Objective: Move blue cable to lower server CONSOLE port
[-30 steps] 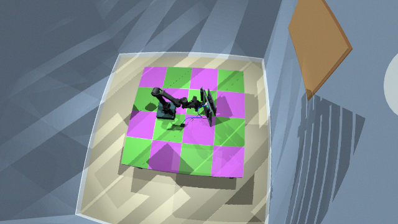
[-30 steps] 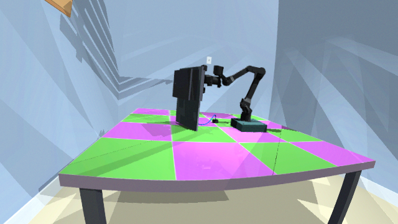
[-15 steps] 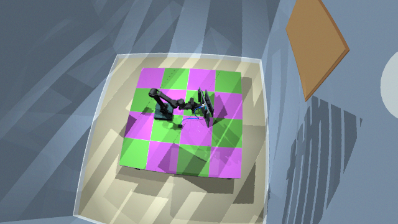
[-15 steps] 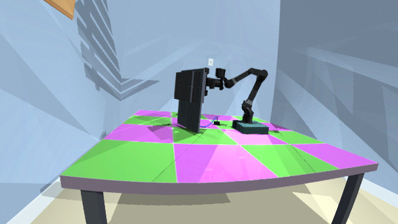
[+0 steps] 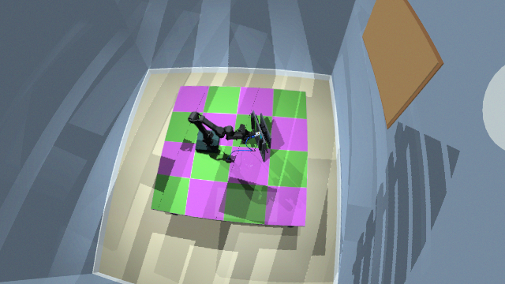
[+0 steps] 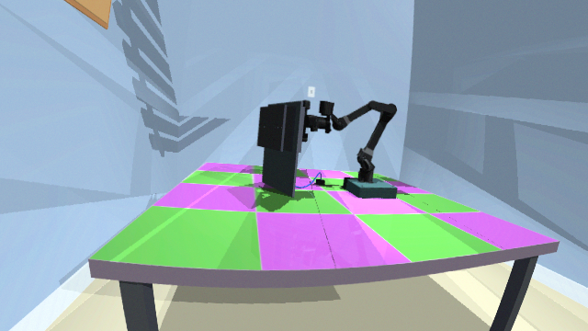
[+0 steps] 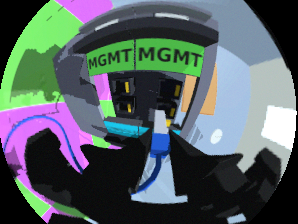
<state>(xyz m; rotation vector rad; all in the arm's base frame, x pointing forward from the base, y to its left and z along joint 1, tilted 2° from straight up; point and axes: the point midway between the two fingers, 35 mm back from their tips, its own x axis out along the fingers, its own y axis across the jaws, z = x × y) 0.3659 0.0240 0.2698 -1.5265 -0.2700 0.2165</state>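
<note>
My gripper (image 5: pixel 254 135) (image 7: pixel 160 131) is shut on the plug (image 7: pixel 159 120), which has a pale front and a blue boot. The plug points at the dark port area, overlapping the foot of the right port column in the wrist view. Whether its tip is inside a port cannot be told. The blue cable (image 5: pixel 241 151) (image 6: pixel 309 186) (image 7: pixel 35 118) loops down to the table. The servers are in the upright dark rack (image 6: pixel 278 170). Two green MGMT labels (image 7: pixel 111 59) (image 7: pixel 170 57) show above the ports. A cyan label (image 7: pixel 125 128) is partly covered, and no CONSOLE lettering is readable.
The rack's grey side wall (image 7: pixel 82 97) stands left of the ports in the wrist view. A small black box (image 6: pixel 321 182) sits on the checkered table (image 5: pixel 245 205) (image 6: pixel 303 234) at the cable's other end. The arm's teal base (image 5: pixel 207 147) (image 6: pixel 373 189) stands across from the rack.
</note>
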